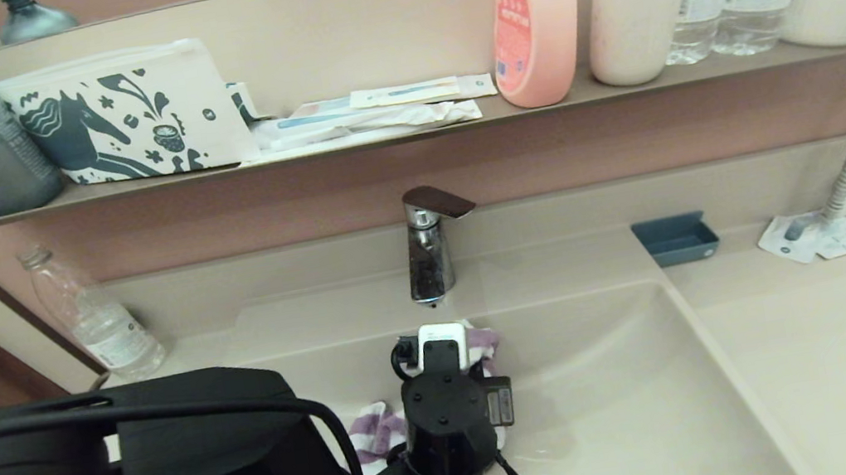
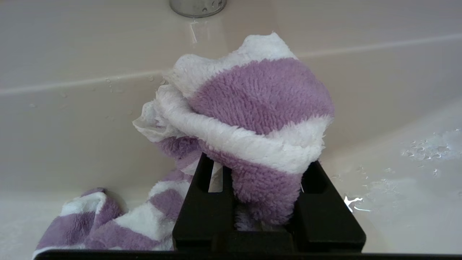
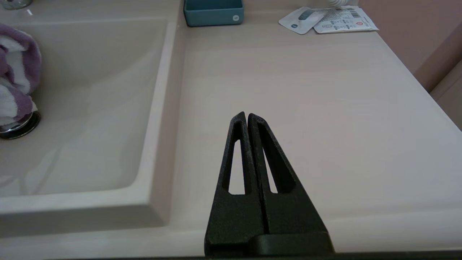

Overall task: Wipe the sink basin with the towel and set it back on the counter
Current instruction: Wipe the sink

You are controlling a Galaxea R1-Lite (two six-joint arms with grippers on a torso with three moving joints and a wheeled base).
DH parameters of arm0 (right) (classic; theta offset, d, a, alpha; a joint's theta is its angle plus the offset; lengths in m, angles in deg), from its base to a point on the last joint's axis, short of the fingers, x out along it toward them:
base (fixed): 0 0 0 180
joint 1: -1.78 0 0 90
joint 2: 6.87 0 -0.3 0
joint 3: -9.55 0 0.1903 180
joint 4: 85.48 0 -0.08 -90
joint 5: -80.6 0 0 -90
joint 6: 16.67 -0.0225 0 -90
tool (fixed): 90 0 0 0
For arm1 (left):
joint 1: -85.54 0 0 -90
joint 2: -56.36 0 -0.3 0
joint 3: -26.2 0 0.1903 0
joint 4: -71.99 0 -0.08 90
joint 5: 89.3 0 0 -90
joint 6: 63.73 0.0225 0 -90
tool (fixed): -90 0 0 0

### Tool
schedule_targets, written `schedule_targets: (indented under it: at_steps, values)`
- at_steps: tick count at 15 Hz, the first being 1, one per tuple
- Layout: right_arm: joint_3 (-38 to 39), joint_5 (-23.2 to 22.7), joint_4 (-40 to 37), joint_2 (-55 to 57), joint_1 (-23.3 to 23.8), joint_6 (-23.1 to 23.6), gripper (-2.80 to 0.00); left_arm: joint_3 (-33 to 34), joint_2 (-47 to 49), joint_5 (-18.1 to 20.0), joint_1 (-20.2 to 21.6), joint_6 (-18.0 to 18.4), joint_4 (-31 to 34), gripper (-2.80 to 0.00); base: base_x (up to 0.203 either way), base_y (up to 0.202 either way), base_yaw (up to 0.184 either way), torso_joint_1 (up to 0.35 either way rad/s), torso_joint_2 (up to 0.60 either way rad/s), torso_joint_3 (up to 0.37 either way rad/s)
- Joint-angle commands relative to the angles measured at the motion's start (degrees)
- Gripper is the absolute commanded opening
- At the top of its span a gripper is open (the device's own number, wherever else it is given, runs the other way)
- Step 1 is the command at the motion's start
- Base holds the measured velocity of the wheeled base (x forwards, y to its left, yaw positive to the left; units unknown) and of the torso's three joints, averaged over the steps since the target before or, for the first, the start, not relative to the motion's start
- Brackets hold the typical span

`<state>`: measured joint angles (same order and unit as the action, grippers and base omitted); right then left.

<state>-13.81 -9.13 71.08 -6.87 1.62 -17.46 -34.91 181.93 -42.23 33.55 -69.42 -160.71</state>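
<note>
Left gripper reaches down inside the sink basin, near its faucet-side wall, fingers clamped on the towel; right gripper hovers beside the basin, fingers pressed together

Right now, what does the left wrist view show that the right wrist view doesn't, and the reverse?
Left wrist only: the left gripper shut on the towel, water drops on the basin wall, the faucet base.
Right wrist only: the right gripper shut and empty over the counter, the blue tray, the packets, the drain.
Both: the towel and the basin.
</note>
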Motion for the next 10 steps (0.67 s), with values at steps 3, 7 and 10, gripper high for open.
schedule_targets:
  at_steps: [3,7,10]
  values:
    - [0.0,0.0,0.0,0.0,0.0,0.0,-2.8,3.6,-0.8,0.5,3.3,-0.3,-1.2,-2.8,0.0,0.0,0.0,0.0,0.0,0.0]
    - [0.0,0.0,0.0,0.0,0.0,0.0,-2.8,11.3,-4.4,4.7,11.0,-0.3,-6.1,-2.8,0.0,0.0,0.0,0.0,0.0,0.0]
    - [0.0,0.0,0.0,0.0,0.0,0.0,-2.8,18.4,-6.5,8.6,17.3,-0.2,-10.3,-2.8,0.0,0.0,0.0,0.0,0.0,0.0]
